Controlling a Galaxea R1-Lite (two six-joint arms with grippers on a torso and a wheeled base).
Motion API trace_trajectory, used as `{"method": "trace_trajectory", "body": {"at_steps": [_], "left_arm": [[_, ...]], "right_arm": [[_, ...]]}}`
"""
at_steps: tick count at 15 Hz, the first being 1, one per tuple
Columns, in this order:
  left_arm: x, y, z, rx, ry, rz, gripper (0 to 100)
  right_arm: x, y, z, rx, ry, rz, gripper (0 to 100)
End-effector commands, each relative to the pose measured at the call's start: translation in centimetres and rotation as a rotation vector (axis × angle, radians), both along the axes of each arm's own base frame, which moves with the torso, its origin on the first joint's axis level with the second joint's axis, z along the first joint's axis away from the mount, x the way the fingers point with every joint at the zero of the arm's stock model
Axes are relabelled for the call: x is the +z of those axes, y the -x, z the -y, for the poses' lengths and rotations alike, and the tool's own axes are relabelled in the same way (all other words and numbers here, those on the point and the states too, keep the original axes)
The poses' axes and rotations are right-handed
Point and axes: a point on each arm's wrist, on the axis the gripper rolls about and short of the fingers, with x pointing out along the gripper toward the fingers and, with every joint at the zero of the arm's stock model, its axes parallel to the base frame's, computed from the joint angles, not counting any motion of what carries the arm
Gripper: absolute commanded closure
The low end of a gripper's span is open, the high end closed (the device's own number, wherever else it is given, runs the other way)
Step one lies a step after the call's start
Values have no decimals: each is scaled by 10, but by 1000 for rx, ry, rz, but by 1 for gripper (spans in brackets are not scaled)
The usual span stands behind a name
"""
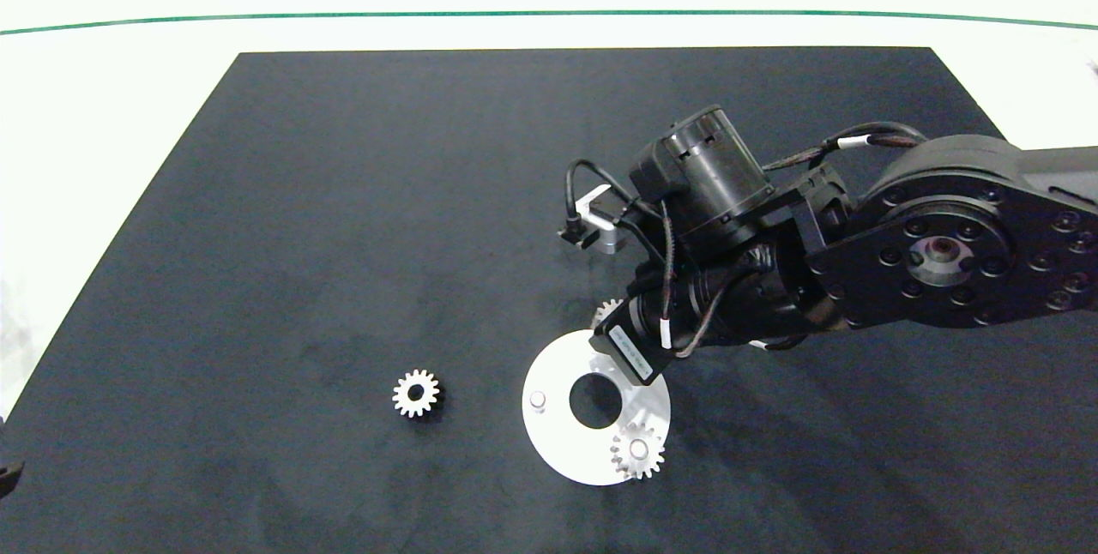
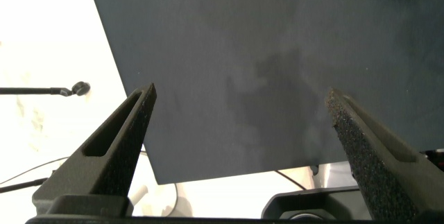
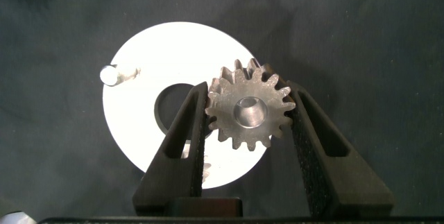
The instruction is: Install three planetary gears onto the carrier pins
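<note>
Silvery metal, the gear point(image 3: 246, 111) clamped across its teeth by the right end effector point(image 3: 246, 123) hangs over the white disc point(image 1: 549, 434), near one rim; it looks rigid, dense and slick, so pinching tooth tips on opposite flanks seems the safest hold. One gear point(image 1: 638, 451) already sits on a pin, a bare pin point(image 1: 537, 400) stands across the centre hole, and a third gear point(image 1: 416, 394) lies apart on the dark matte surface point(image 1: 343, 194), which offers ample room. Away from the parts, the left end effector point(image 2: 239, 127) hangs spread wide, empty.
</note>
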Motion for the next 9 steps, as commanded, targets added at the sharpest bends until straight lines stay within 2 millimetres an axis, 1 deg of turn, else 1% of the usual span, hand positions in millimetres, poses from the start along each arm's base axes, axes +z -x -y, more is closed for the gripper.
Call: {"method": "trace_trajectory", "body": {"at_steps": [1,9], "left_arm": [[-1,0,0,-2,-2,-7,0],[-1,0,0,-2,-2,-7,0]], "right_arm": [[-3,0,0,-2,14,-7,87],[-8,2,-2,-37,64,14,87]]}}
